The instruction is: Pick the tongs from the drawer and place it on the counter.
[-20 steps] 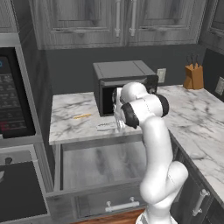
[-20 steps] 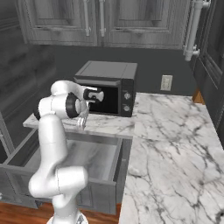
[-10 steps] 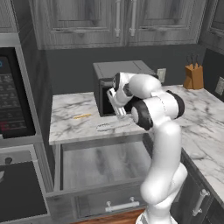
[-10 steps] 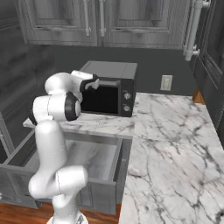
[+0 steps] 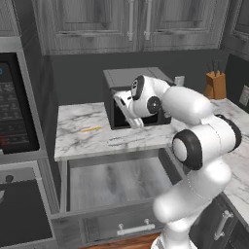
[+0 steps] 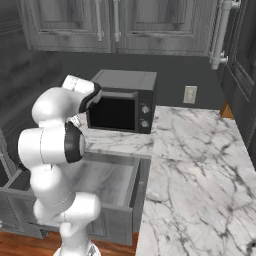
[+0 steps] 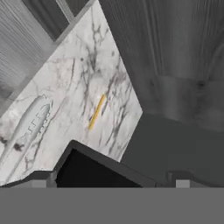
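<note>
The silver-white tongs (image 5: 127, 141) lie flat on the white marble counter (image 5: 80, 141), just behind its front edge and above the open drawer (image 5: 116, 181). The hand view has the tongs (image 7: 27, 124) at left, lying free on the counter (image 7: 83, 70). My gripper (image 5: 129, 113) hangs open above and behind the tongs, in front of the black microwave, with nothing between its fingertips (image 7: 40, 176). In the right base view my arm covers the tongs; the drawer (image 6: 112, 177) stands pulled out, its pale interior bare.
A small orange stick (image 5: 91, 129) (image 7: 96, 112) lies on the counter left of the tongs. The microwave (image 5: 138, 80) (image 6: 122, 100) stands at the back. A knife block (image 5: 216, 83) sits far right. A wall oven (image 5: 14, 112) borders the counter's left end.
One second ago my gripper was low at the counter's front edge where the tongs lie. It has since lifted off toward the microwave, leaving the tongs on the counter, and the arm has swung right.
</note>
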